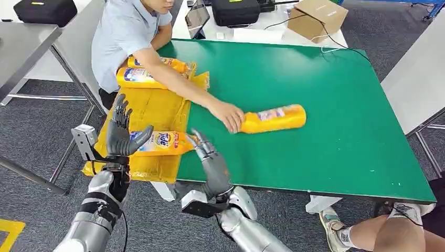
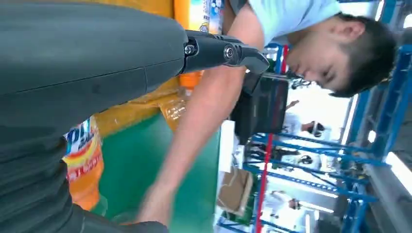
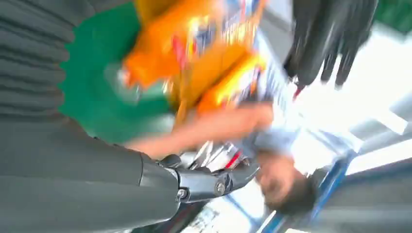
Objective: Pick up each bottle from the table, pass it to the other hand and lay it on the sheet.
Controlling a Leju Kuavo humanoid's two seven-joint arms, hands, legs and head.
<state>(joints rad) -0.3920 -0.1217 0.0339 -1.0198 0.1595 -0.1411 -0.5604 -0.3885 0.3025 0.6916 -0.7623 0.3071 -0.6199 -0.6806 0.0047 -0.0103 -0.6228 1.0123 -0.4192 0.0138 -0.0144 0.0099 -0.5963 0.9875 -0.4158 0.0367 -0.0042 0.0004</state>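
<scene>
Left hand (image 1: 122, 132) open beside bottle's base end, over yellow sheet (image 1: 157, 107). Right hand (image 1: 210, 157) released, fingers spread, just beside cap end. Bottle likely rigid plastic, smooth, fairly heavy; hold mid-body. Person's hand (image 1: 228, 115) rests on next bottle (image 1: 273, 118) on bench (image 1: 315, 79), beyond right hand.

reads "tide" on the label of the orange bottle (image 1: 157, 142) beside the left hand (image 1: 122, 131), over the near edge of the yellow sheet (image 1: 157, 107). shows blue-and-white labels, too small to read, on the two bottles (image 1: 141, 77) lying at the sheet's far end and on the bottle (image 1: 274, 118) out on the green table (image 1: 315, 84) to the right of the sheet. carries blue characters on the same bottle's label (image 2: 80, 136) in the left wrist view, too blurred and cropped to make out.
</scene>
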